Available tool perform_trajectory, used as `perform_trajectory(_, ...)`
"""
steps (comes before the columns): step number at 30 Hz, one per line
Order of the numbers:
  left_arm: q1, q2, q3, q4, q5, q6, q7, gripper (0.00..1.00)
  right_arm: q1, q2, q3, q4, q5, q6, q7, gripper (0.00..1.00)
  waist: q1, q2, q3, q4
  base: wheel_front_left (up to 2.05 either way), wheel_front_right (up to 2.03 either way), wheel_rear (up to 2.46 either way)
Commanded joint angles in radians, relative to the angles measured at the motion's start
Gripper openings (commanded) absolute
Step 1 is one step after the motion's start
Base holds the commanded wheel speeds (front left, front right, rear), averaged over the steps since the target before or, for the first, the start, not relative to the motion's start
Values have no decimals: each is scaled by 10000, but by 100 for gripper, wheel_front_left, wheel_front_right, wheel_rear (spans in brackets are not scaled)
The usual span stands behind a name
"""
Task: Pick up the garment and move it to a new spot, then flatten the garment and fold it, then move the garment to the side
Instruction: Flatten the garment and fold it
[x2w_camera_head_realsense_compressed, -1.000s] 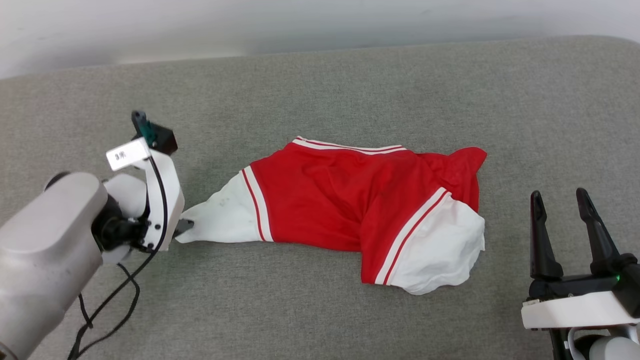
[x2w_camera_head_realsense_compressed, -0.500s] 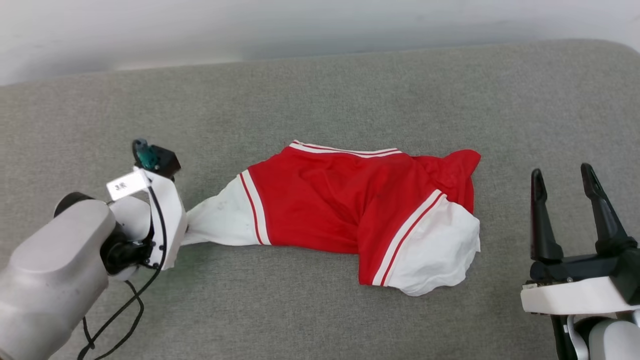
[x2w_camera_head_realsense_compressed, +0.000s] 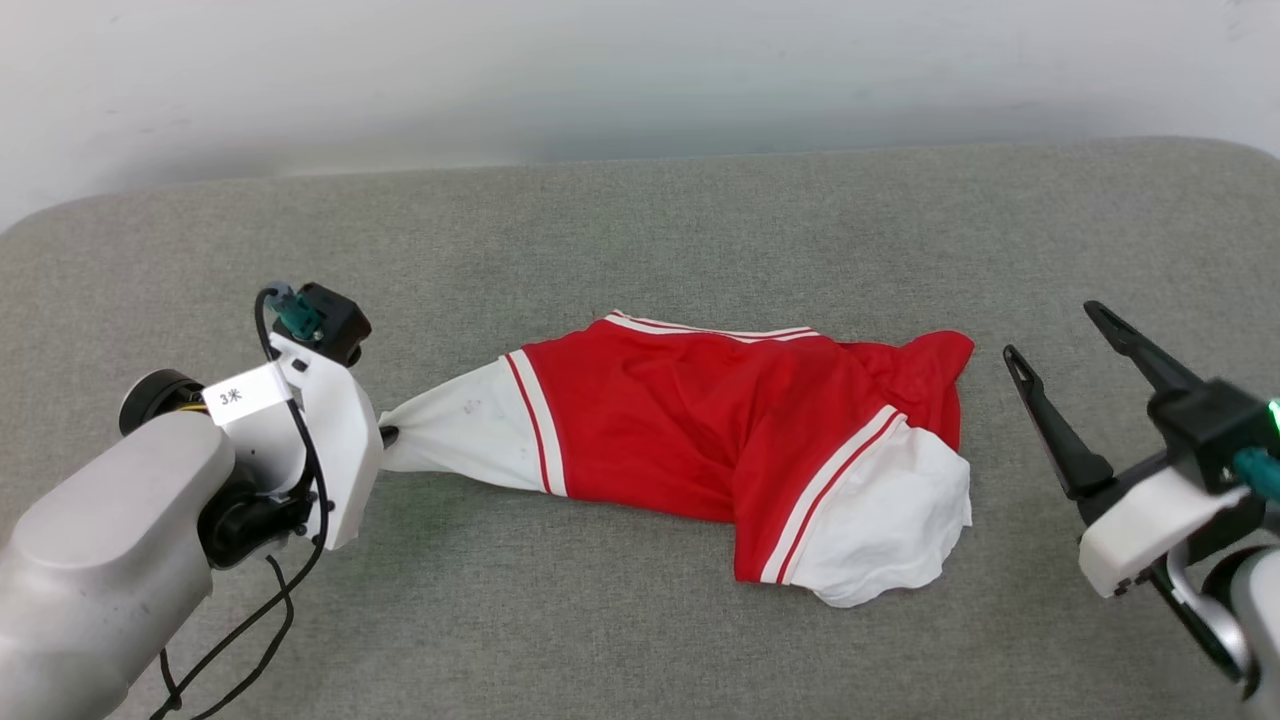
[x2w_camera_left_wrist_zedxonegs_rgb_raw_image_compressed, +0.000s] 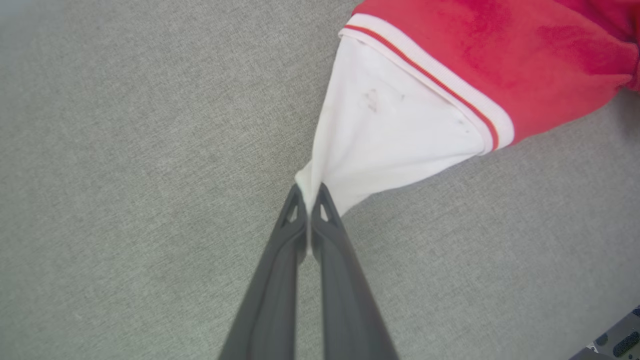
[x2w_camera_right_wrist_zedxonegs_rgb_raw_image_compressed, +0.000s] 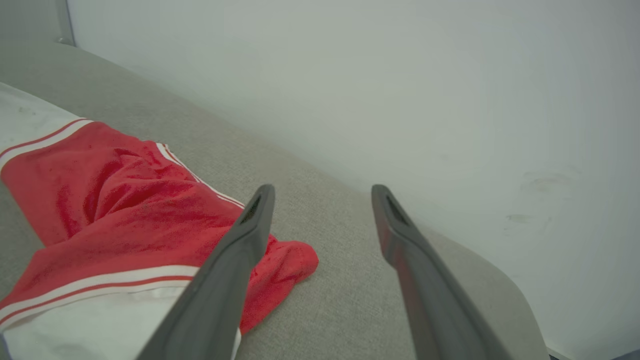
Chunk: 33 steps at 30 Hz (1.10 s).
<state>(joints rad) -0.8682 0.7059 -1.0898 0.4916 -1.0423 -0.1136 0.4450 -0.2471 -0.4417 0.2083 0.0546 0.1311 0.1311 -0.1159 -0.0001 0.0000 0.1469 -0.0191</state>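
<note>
Before me: a grey, woven-textured surface spans the middle and lower frame of my head view, its far corners rounded at upper left and upper right. Along the top runs a pale, plain wall, meeting the surface's far edge.

the garment, a crumpled red jersey with white striped-trim sleeves, lies bunched on grey fabric.

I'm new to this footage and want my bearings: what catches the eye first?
A red shirt lies crumpled in the middle of the grey padded surface. The left pincer is shut on the tip of its white sleeve, drawn to a point; the right pincer hangs open beside the shirt's other end.
</note>
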Motion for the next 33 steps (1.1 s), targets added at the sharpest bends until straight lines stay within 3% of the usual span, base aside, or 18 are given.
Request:
perform_trajectory(1, 121, 18, -7, -79, 44, 75, -74, 0, -379, -514, 478, -29, 542, -7, 563, 100, 1, 0, -11, 18, 0, 0, 0)
perform_trajectory(7, 214, 67, -14, -398, 100, 261, -194, 0, -1569, -2810, 3092, -666, 3181, -7, 3854, 100, 1, 0, 74, 92, 0, 0, 0)
perform_trajectory(13, 33, -11, 22, -623, 210, 368, -332, 0, -2581, -4047, 4779, -1148, 5390, -5, 6844, 100, 1, 0, 339, 276, 0, 0, 0)
perform_trajectory(19, -266, -181, 73, -777, 369, 435, -459, 0, -3431, -4330, 5828, -901, 6468, -7, 8441, 100, 1, 0, 791, 590, 0, 0, 0)
perform_trajectory(32, -727, -532, 90, -741, 548, 358, -727, 0, -3910, -3747, 8189, 770, 7159, 12, 8512, 100, 1, 0, 1620, 1010, 0, 0, 0)
perform_trajectory(33, -729, -549, 88, -720, 542, 351, -742, 0, -3928, -3726, 8315, 827, 7233, 10, 8397, 59, 1, 0, 1620, 1002, 0, 0, 0)
